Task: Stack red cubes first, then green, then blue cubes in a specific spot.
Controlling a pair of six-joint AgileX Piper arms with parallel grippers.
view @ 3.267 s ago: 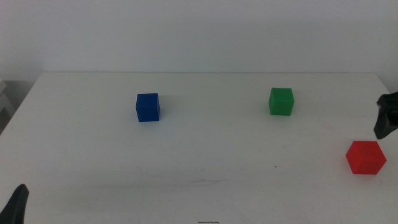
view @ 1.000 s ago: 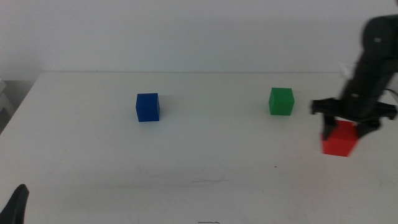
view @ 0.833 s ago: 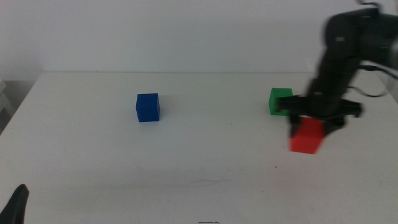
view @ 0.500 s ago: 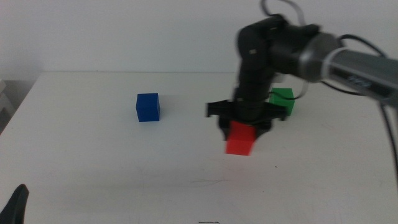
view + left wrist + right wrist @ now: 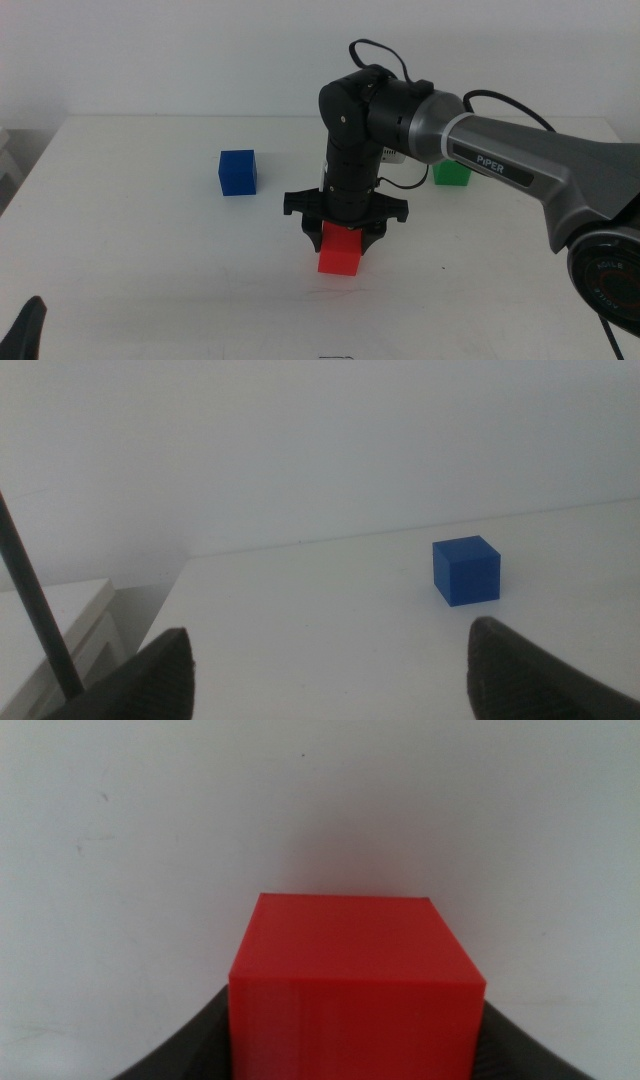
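My right gripper (image 5: 342,235) is shut on the red cube (image 5: 339,251) near the middle of the white table, at or just above the tabletop. The red cube fills the right wrist view (image 5: 353,985) between the dark jaws. The blue cube (image 5: 237,172) sits on the table to the left and farther back; it also shows in the left wrist view (image 5: 466,570). The green cube (image 5: 453,173) sits at the back right, partly hidden behind the right arm. My left gripper (image 5: 24,330) waits at the bottom left corner, open and empty, jaws wide apart in the left wrist view (image 5: 330,660).
The white table (image 5: 150,270) meets a white wall at the back. The right arm (image 5: 500,150) reaches in from the right across the table's middle. A pale surface (image 5: 60,620) lies beyond the table's left edge.
The right gripper has carried the red cube leftward from the right side, past the green cube, to the table's middle and lower. The left arm and the other cubes have not moved.
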